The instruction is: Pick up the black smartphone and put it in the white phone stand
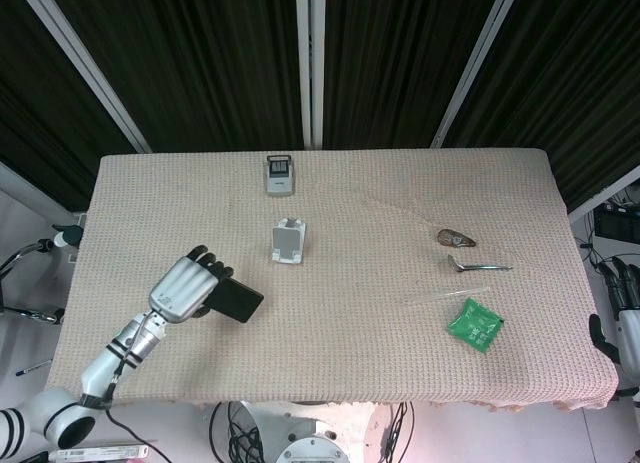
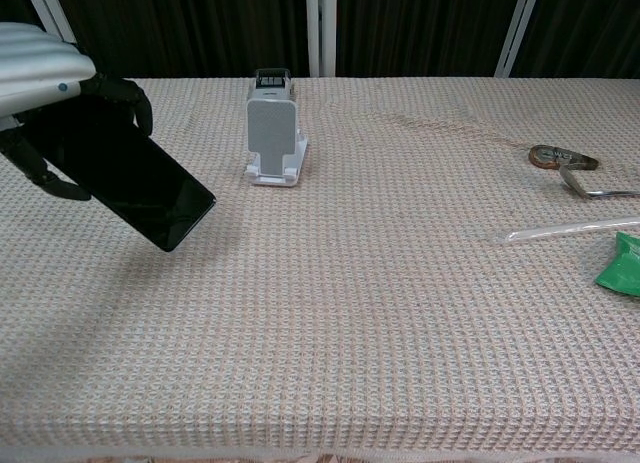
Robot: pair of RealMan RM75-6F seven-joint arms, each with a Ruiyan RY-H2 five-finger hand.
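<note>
While its dark glass face is turned toward the chest camera, the black smartphone [image 2: 125, 173] is held clear of the woven tablecloth [image 2: 380, 313], gripped at its upper end by the left hand [image 1: 185, 289], fingers wrapped around it. It is a slim, glossy slab, tilted with one corner down. The white phone stand [image 2: 273, 140] stands upright, well apart. The right hand [image 1: 622, 288] is seen off the table's edge; its state cannot be told.

Bright, even light; sharp, soft shadows.
</note>
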